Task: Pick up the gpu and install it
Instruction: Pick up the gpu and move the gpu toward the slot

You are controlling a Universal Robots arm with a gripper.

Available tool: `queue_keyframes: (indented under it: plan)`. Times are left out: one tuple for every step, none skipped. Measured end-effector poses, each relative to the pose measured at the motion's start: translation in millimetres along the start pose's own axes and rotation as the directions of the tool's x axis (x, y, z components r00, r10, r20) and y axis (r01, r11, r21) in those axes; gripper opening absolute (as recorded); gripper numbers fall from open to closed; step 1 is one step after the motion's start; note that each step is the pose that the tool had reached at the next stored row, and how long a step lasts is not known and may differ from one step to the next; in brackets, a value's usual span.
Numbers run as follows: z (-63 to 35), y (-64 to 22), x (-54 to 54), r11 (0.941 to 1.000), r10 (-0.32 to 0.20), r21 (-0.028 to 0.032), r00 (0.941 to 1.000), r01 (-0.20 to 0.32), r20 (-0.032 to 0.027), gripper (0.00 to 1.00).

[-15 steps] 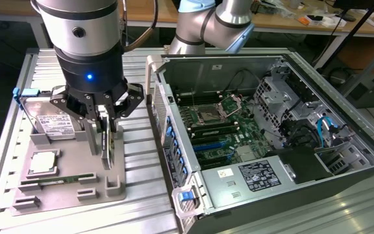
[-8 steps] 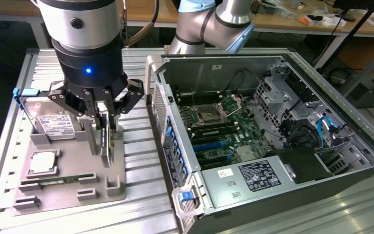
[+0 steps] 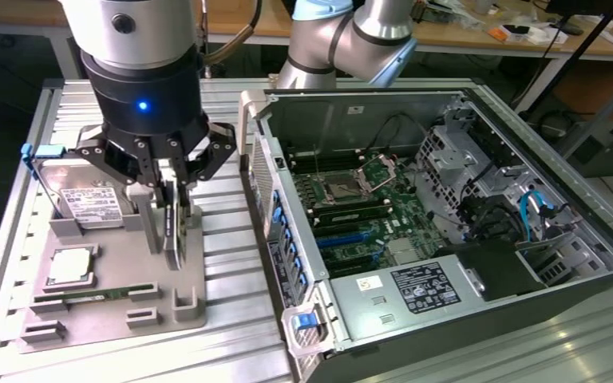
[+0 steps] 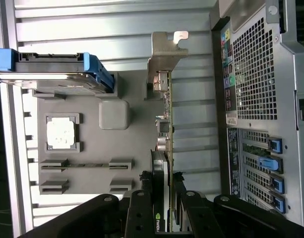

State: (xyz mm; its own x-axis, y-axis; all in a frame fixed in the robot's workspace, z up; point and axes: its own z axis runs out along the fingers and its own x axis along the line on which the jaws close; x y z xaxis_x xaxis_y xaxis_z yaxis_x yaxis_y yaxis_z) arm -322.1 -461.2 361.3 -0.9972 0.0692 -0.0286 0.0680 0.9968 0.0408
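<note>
The gpu [image 3: 175,239] hangs on edge from my gripper above the grey holder tray [image 3: 125,317], a thin green board with a silver end bracket [image 4: 164,57]. My gripper [image 3: 173,195] hangs straight above it, and its black fingers [image 4: 142,201] press on both faces of the card's near end. In the wrist view the gpu [image 4: 167,124] runs away from the gripper [image 4: 162,201] along the tray [image 4: 129,148], with the black shroud's edge showing between the fingers. The card has left its slot.
On the tray lie a hard drive with a blue frame [image 3: 92,199] [image 4: 52,69], a CPU [image 3: 73,263] [image 4: 61,134] and a RAM stick [image 3: 83,297]. The open computer case [image 3: 562,263] with its motherboard [image 3: 360,215] stands close at the exterior view's right; its rear panel [image 4: 256,89] faces the tray.
</note>
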Motion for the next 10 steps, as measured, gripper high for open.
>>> queue_keyframes:
  plan:
    - [-1.0,0.0,0.0,1.0,0.0,0.0,1.0,0.0,0.0,0.27]
    - [-1.9,0.1,0.0,1.0,0.0,0.0,1.0,0.0,0.0,0.27]
    - [-2.7,0.1,-0.1,1.0,0.0,-0.0001,1.0,0.0,0.0001,0.27]
    - [-3.7,0.2,-0.1,1.0,0.0,0.0,1.0,0.0,0.0,0.27]
    - [-4.5,0.2,-0.1,1.0,0.0,0.0,1.0,0.0,0.0,0.27]
    - [-5.4,0.2,-0.2,1.0,0.0,0.0,1.0,0.0,0.0,0.27]
    - [-6.6,0.3,-0.2,1.0,0.0,0.0,1.0,0.0,0.0001,0.27]
    - [-7.8,0.3,-0.2,1.0,0.0,0.0,1.0,0.0,0.0,0.27]
    - [-9.0,0.4,-0.2,1.0,0.0,0.0,1.0,0.0,0.0,0.27]
    - [-10.1,0.4,-0.3,1.0,0.0,0.0,1.0,0.0,0.0,0.27]
